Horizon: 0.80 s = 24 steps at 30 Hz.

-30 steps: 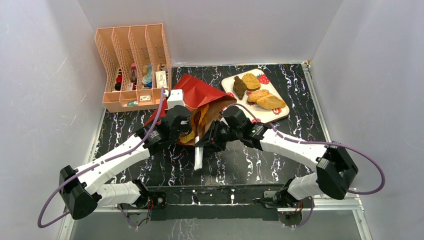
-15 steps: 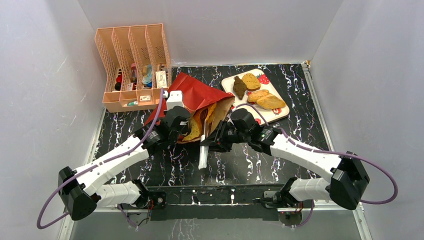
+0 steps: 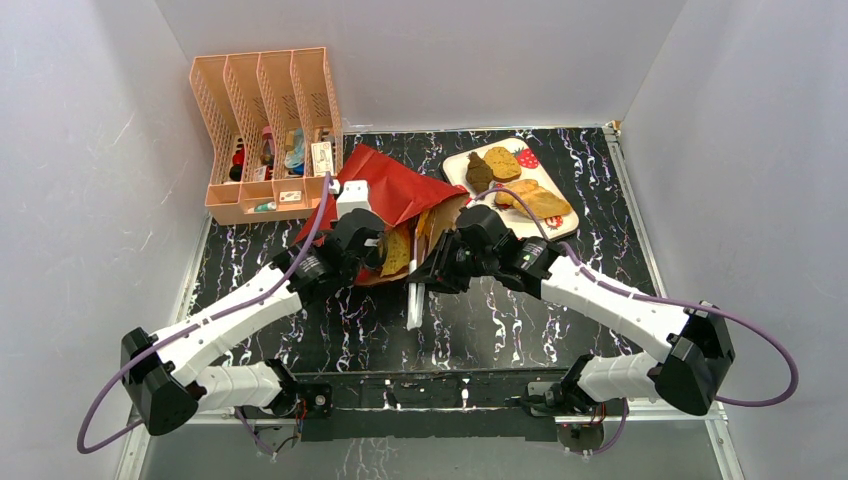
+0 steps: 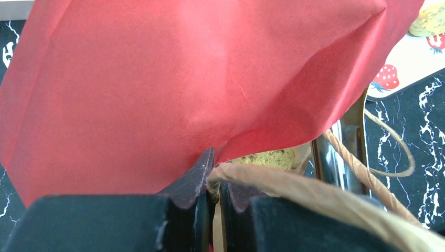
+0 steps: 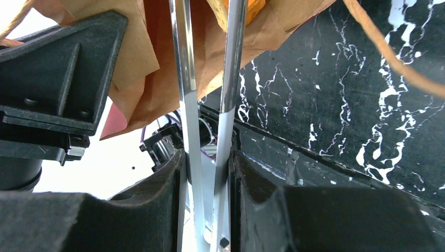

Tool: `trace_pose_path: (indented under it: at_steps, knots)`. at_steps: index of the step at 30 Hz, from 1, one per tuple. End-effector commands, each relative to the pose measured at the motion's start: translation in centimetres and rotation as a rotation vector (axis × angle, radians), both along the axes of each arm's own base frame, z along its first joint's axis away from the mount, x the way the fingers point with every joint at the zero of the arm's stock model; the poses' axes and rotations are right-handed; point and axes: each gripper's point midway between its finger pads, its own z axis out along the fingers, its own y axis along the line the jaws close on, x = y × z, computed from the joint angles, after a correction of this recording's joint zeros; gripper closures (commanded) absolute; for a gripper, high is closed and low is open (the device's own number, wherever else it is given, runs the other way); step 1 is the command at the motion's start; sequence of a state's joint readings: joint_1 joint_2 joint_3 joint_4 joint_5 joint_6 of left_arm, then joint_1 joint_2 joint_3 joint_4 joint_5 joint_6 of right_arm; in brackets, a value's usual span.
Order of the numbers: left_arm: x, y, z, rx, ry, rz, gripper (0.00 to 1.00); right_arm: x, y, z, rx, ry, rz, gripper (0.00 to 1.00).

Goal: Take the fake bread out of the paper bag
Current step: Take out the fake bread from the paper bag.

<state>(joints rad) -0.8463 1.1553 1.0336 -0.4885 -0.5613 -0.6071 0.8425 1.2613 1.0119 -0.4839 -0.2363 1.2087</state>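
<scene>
The left gripper has its jaws pressed together on the rim of the paper bag, pinching the brown inner paper where it meets the red outer face. The bag lies on its side in the middle of the table, its red side up and its open mouth turned toward the arms.

The right gripper is clamped on a pair of metal tongs, one finger against each arm, so the two arms run close together with a narrow gap between them. The tips reach into the bag's mouth; whether they have hold of anything in there I cannot tell. The white handle end sticks out behind the gripper toward the near edge of the table.

A yellowish piece of bread shows in the bag's mouth, between the two grippers. Further pieces, tan and dark brown, lie on a strawberry-printed board just to the right of the bag. A peach organiser stands at the back left.
</scene>
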Motion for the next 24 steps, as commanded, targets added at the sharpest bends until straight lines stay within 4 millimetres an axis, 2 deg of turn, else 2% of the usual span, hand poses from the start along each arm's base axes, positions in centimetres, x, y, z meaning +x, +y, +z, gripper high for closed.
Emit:
trace_pose_path:
  at_steps: [1,14,24]
  knots:
    - [-0.3,1.1,0.0,0.04,0.038,0.036,0.94,2.0,0.0,3.0,-0.019,-0.131,-0.025,1.0]
    - [0.5,0.2,1.1,0.02,0.059,0.091,0.93,1.6,-1.6,3.5,-0.115,-0.169,-0.045,1.0]
    - [0.4,-0.9,2.4,-0.055,0.088,0.102,0.94,1.1,-0.7,3.9,-0.187,-0.202,-0.003,1.0]
